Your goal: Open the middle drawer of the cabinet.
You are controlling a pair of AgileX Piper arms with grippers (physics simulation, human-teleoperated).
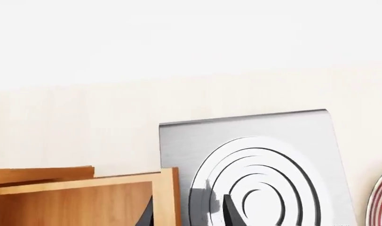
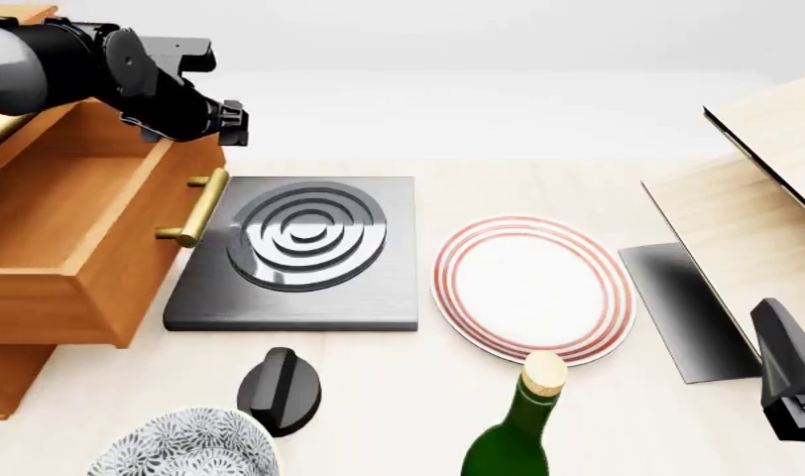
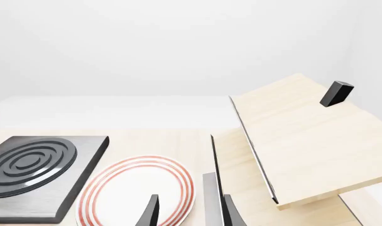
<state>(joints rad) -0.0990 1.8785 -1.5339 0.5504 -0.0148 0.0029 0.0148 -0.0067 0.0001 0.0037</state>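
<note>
Left jaws (image 2: 231, 123) straddle the top edge of the pulled-out middle drawer's front panel, parted; cabinet (image 2: 6, 382) at counter's left edge. Right jaws (image 3: 189, 212) parted, empty, idle.

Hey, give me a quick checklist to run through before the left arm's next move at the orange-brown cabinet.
1. Orange-brown wooden middle drawer pulled out of the orange-brown wooden cabinet: ok, it juts well forward and its inside shows.
2. Brass bar handle free of any grip: ok, nothing holds it.
3. Left gripper away from the handle: ok, it sits above and behind it.
4. Left gripper open or shut: open, dark fingertips show apart in the left wrist view.
5. Grey burner plate with black rings beside the drawer: ok, it lies flat, but the handle overhangs its edge.
6. Right gripper out of the way: ok, open near the red-rimmed white plate.
</note>
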